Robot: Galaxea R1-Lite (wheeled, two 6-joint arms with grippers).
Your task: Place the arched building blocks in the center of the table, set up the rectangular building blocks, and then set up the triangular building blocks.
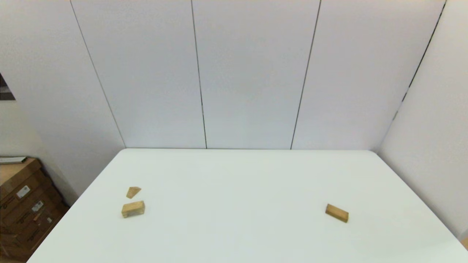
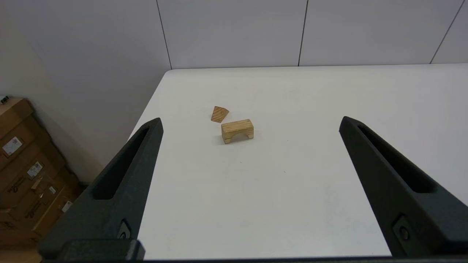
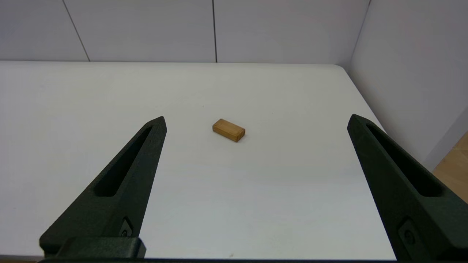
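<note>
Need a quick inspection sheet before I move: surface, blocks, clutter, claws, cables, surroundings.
Surface: white table, no spills seen.
Arched block: robot's left side, standing on its feet, hollow facing the left claw.
Triangular block: just behind the arched block, lying flat, small gap between them.
Rectangular block: robot's right side, lying flat, alone.
Clutter: nothing seen.
Left claw: open, empty, pulled back from the blocks.
Right claw: open, empty, pulled back.
Cables: nothing seen.
Surroundings: white wall panels; cardboard boxes beside the table's left.

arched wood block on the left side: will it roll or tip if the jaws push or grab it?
The chunky light-wood arched block looks solid and rigid, so it probably won't flex. It stands on two flat feet on the white table, so it's unlikely to roll and should slide. A high push might tip it.
</note>
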